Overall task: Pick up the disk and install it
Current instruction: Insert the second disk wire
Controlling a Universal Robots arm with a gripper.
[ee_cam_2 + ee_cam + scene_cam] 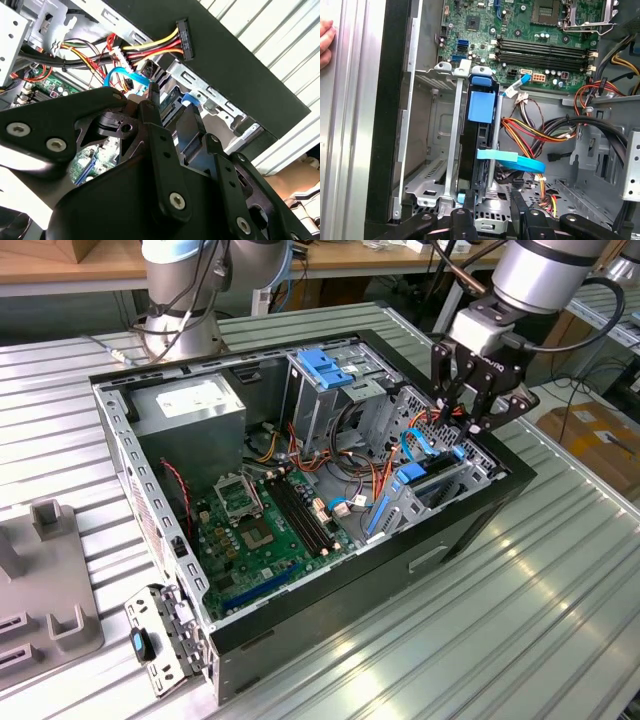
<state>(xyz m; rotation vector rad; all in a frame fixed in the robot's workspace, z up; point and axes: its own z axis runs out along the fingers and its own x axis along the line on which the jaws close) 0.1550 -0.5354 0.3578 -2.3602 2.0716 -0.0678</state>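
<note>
First wrist view shows the gripper (492, 217) released, empty, with the disk (481, 107) just beyond.

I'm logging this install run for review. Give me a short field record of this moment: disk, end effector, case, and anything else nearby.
disk: blue-framed disk standing in the grey drive cage
end effector: end effector open, hovering at the disk's end, one finger on either side; contact unclear
case: black case lying open on the ribbed metal table, motherboard exposed
cable: flat blue cable crosses the disk
person: a hand at the table's edge beside the case
</note>
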